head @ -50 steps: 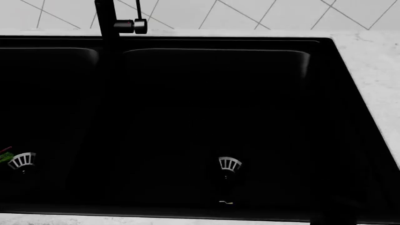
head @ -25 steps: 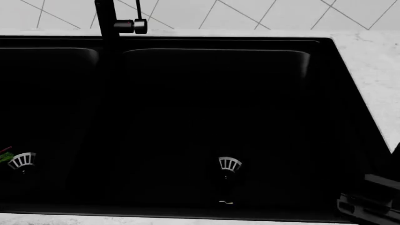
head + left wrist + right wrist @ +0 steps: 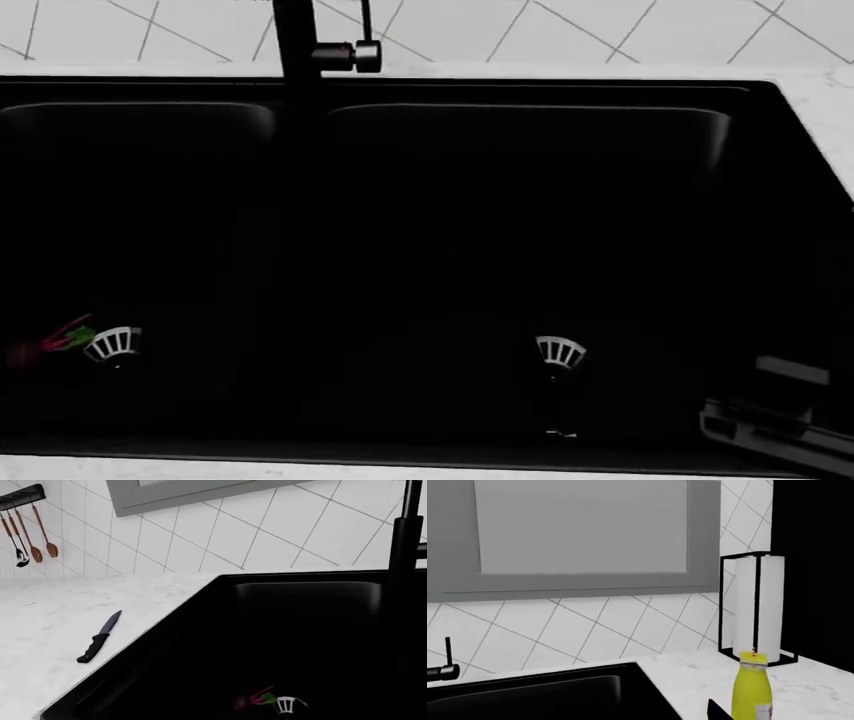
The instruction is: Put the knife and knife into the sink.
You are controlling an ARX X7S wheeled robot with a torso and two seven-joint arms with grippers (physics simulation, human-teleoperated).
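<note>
The black double-basin sink (image 3: 747,100) fills the head view, with a tall black faucet (image 3: 295,40) at its back rim and a white strainer (image 3: 561,352) in each basin. In the left wrist view a small knife (image 3: 100,637) with a grey blade and black handle lies flat on the white counter (image 3: 47,610) beside the sink (image 3: 220,582). The other knife is out of view. A grey and black part of my right arm (image 3: 781,420) shows over the sink's near right corner; its fingers are not clear. My left gripper is not visible.
A red and green scrap (image 3: 56,340) lies by the left basin's strainer (image 3: 114,343). A yellow bottle (image 3: 752,687) and a paper towel stand (image 3: 757,607) sit on the counter right of the sink. Utensils (image 3: 27,540) hang on the tiled wall. A black pointed shape (image 3: 718,711) shows near the bottle.
The head view has turned left, so the sink and faucet sit further right in the frame. My right arm has come into view at the lower right.
</note>
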